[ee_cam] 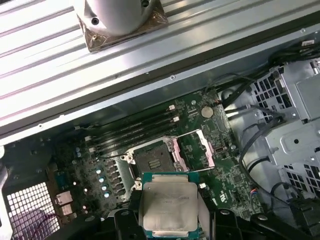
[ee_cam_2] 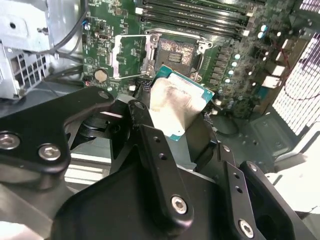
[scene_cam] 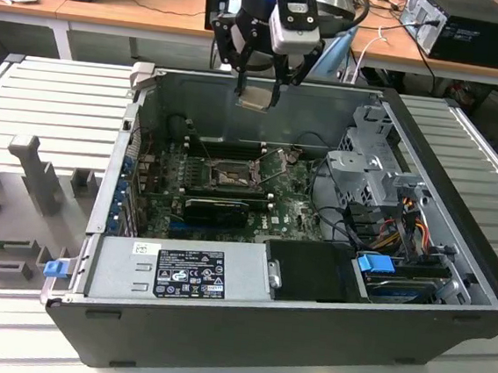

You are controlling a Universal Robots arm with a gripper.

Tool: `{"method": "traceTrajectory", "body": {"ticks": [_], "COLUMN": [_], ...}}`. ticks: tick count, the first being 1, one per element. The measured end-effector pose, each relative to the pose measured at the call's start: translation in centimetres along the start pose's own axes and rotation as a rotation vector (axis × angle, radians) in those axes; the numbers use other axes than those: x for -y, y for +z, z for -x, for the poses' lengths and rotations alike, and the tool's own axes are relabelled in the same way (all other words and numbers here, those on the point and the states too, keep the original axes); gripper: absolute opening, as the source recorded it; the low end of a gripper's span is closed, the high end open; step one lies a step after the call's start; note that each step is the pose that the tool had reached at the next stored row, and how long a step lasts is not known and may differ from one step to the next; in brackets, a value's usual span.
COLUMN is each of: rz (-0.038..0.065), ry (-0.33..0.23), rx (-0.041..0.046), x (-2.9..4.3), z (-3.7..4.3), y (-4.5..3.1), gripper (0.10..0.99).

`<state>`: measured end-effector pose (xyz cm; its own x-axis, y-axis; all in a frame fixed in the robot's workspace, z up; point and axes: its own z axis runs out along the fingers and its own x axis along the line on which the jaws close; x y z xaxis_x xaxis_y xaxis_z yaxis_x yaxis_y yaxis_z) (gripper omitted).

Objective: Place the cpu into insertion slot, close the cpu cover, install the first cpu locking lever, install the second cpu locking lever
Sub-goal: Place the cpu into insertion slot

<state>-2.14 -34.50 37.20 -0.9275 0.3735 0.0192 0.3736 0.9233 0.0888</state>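
While the claw (scene_cam: 257,88) grips the cpu (scene_cam: 255,100) by its edges above the open socket (scene_cam: 232,178), its cpu cover (ee_cam: 194,150) swung aside, a clean seating likely demands keeping the chip level and squared to the socket.

Open case, cpu hanging over the board

The gripper (scene_cam: 258,90) holds the cpu (ee_cam: 169,207) above the case (scene_cam: 243,336), over the motherboard (scene_cam: 299,213). On the board, the cpu cover (ee_cam: 176,151) lies swung open beside the insertion slot (ee_cam: 154,161), toward the drive cage (scene_cam: 370,163) at the exterior view's right. Memory slots (ee_cam: 135,127) lie behind the slot and the power supply (scene_cam: 179,272) lies in front.
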Motion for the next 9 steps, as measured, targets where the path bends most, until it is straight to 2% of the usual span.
{"method": "traceTrajectory", "body": {"ticks": [9], "rz": [0.000], "ry": [0.148], "rx": [0.0143], "x": [0.02], "z": [0.01], "y": [0.23], "gripper": [0.525]}}
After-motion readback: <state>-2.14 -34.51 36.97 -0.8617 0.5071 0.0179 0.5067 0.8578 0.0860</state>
